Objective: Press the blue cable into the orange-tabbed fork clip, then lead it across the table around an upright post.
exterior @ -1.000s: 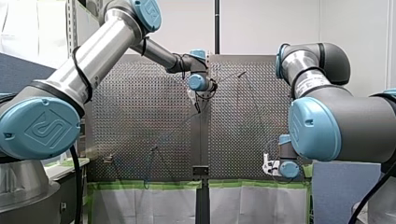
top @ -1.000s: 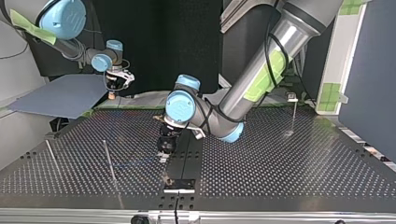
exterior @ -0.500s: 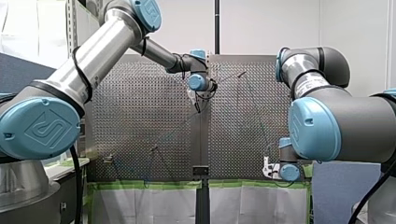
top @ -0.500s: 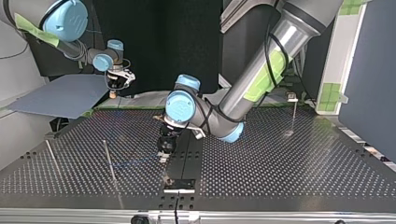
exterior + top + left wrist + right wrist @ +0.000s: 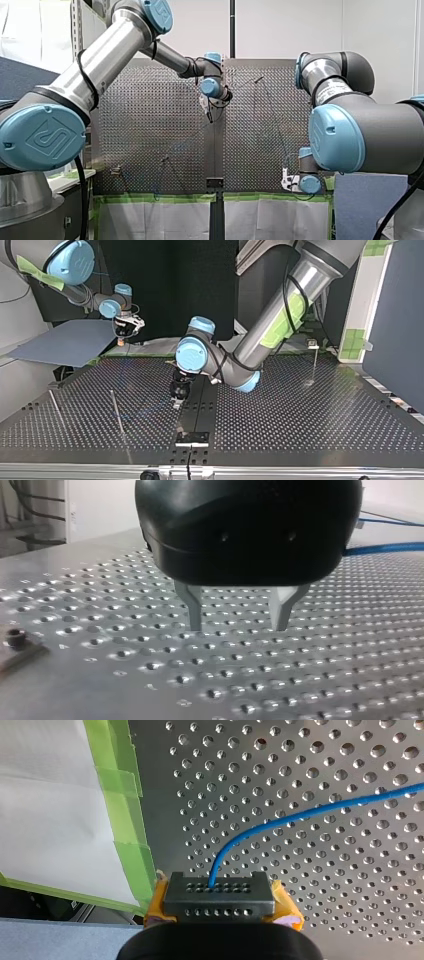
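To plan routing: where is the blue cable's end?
Right wrist view: the blue cable enters the black block held by my right gripper, near the green tape.

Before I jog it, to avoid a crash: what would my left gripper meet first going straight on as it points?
Likely the bare perforated table: my left gripper points down at it, open, nothing between its fingers. The blue cable lies well aside.

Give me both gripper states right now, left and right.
My left gripper: open, nothing between the jaws.
My right gripper: closed on the black block at the blue cable's end.
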